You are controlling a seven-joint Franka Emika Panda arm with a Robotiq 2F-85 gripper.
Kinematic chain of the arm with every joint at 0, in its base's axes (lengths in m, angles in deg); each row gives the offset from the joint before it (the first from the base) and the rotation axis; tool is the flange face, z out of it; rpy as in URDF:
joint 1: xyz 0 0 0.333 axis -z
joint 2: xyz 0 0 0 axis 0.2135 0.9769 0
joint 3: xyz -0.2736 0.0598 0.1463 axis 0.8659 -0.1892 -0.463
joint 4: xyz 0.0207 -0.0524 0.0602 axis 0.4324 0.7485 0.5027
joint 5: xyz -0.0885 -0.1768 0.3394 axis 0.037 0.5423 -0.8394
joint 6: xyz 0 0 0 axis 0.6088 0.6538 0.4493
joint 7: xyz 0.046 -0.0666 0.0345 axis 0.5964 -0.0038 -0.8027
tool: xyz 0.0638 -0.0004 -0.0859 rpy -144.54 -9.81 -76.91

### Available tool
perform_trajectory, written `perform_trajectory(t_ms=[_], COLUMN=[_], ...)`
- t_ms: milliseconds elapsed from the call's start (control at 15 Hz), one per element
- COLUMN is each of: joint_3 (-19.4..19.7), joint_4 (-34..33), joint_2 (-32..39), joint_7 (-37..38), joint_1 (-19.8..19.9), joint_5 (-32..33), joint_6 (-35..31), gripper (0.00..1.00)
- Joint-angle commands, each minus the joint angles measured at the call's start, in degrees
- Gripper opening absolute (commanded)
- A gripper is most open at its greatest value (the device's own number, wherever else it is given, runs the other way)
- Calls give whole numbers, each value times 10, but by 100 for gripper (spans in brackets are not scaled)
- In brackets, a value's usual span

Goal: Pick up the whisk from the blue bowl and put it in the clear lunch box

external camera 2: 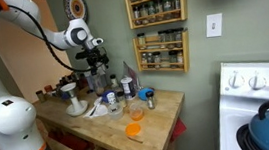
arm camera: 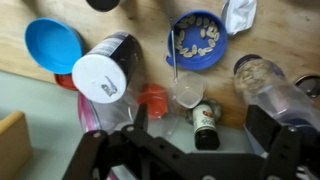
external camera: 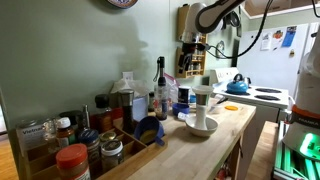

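Beneath the end effector (arm camera: 190, 145), spread wide and grasping nothing, the whisk lies across the rim of the blue bowl (arm camera: 197, 38) with its thin handle poking out. It looks light and stiff in the handle, so the handle seems the place to pinch. Jars and bottles crowd the wooden worktop (arm camera: 140, 20) of a kitchen with spice racks (external camera 2: 159, 27) and a stove (external camera 2: 241, 79).

We log an exterior view low and close at the wooden counter (external camera: 235, 118) end, facing along it to the stove (external camera: 262, 96), an exterior view farther back, sharing counter (external camera 2: 163, 107) and stove (external camera 2: 250, 78), wrist view straight down, near the blue bowl (arm camera: 178, 55).
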Motion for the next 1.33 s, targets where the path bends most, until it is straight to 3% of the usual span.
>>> perform_trajectory(t_ms=[0,133,200,267,533,1067,1133,1200,1267], joint_3=[25,29,23,20,20,33,32,32,30], joint_4=[72,72,66,70,64,42,38,33,27], joint_2=[-5,35,54,19,32,146,158,170,182], joint_7=[-98,-120,-92,-94,-95,-140,-147,-147,-148], joint_1=[-28,-28,-19,-20,-19,-2,1,5,9], joint_5=[-103,-128,-106,-102,-102,-108,-113,-112,-111], joint_6=[-23,-8,12,-2,-5,-121,-133,-140,-147], gripper=[100,100,100,100,100,99,94,81,76])
